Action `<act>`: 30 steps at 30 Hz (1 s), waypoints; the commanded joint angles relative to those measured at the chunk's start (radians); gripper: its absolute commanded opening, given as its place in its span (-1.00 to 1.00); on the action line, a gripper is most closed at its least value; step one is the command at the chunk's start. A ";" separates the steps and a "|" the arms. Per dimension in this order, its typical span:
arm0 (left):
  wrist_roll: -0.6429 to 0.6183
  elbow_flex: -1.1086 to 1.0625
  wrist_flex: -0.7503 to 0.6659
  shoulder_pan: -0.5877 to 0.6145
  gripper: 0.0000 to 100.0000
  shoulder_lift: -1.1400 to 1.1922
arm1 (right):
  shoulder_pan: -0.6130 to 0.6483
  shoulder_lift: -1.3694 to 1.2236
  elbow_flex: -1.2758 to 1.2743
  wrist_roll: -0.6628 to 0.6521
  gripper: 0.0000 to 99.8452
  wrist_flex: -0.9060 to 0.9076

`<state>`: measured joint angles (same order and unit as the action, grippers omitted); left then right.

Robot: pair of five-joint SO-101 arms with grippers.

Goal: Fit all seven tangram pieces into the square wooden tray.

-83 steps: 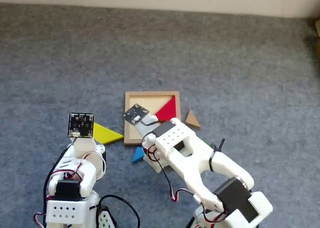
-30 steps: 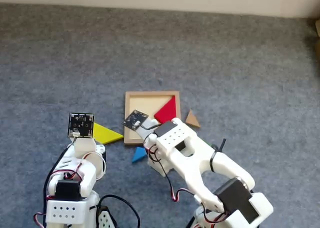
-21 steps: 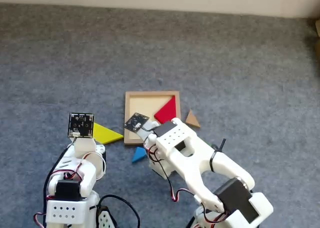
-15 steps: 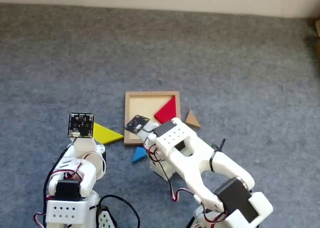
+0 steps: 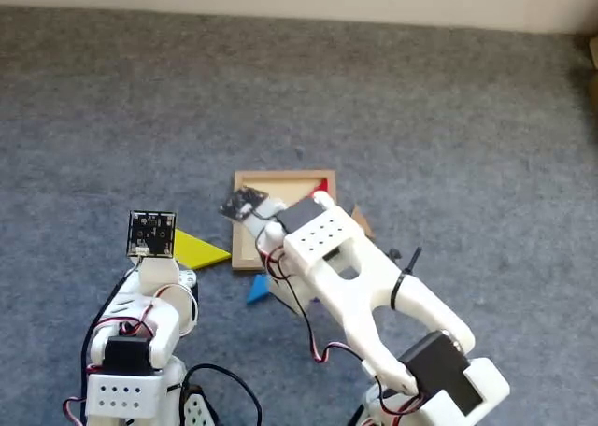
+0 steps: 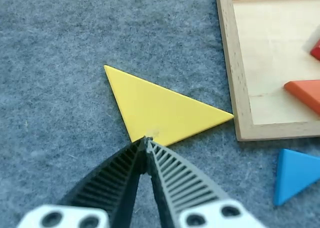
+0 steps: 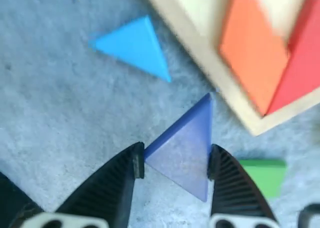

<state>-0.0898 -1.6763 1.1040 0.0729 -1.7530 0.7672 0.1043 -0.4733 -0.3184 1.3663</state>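
Note:
The square wooden tray (image 5: 245,222) lies mid-table, largely covered by my right arm (image 5: 318,239). An orange piece (image 7: 249,53) and a red piece (image 7: 300,73) lie inside the tray (image 7: 200,63). My right gripper (image 7: 176,155) is shut on a dark blue triangle (image 7: 187,148), just outside the tray's near edge. A light blue triangle (image 7: 132,45) and a green piece (image 7: 262,175) lie on the carpet close by. My left gripper (image 6: 146,140) is shut, its tips touching the edge of the yellow triangle (image 6: 160,108), which lies left of the tray (image 6: 227,63).
A brown triangle (image 5: 363,222) peeks out right of the tray, partly under my right arm. The light blue triangle (image 5: 259,289) sits on the grey carpet in front of the tray. Open carpet stretches beyond the tray and to both sides.
My right arm's wrist has lifted a little, now hiding most of the red piece. The left arm and the yellow triangle have not moved.

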 commanded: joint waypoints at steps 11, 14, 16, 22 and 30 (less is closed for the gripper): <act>0.008 -0.022 0.002 -0.008 -0.98 -0.024 | 0.047 0.002 0.148 0.198 -0.72 -0.343; 0.008 -0.022 0.002 -0.008 -0.98 -0.024 | 0.062 -0.031 0.116 0.236 -0.72 -0.423; 0.008 -0.022 0.002 -0.008 -0.98 -0.024 | 0.076 -0.077 0.107 0.258 -0.72 -0.476; 0.008 -0.022 0.002 -0.008 -0.98 -0.024 | 0.091 -0.165 0.113 0.269 -0.72 -0.507; 0.008 -0.022 0.002 -0.008 -0.98 -0.024 | 0.102 -0.173 0.108 0.269 -0.71 -0.510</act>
<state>-0.0898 -1.6763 1.1040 0.0729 -1.7530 0.8577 -0.0813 -0.3767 -0.0560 0.8738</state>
